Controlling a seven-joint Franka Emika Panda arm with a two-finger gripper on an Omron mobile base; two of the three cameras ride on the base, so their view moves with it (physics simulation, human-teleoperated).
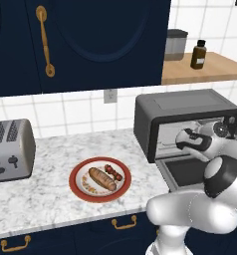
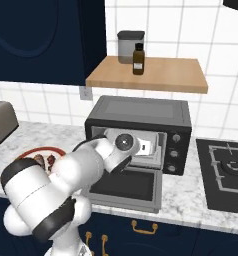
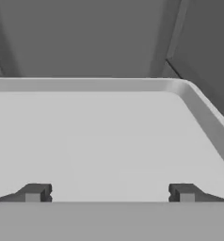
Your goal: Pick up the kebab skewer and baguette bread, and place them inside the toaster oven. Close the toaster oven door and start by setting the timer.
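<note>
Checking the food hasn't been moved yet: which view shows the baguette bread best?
The left base view: the baguette bread lies unobstructed on the red plate. In the right base view the arm hides most of that plate.

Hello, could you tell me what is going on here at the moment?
The robot's arm reaches into the open toaster oven, whose door lies folded down. Its gripper is open and empty over a pale tray inside. The baguette bread and kebab skewer both lie on the red-rimmed plate on the counter.

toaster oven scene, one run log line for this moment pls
toaster oven door: open | gripper: inside toaster oven, fingers apart, empty | baguette bread, kebab skewer: on plate
</note>
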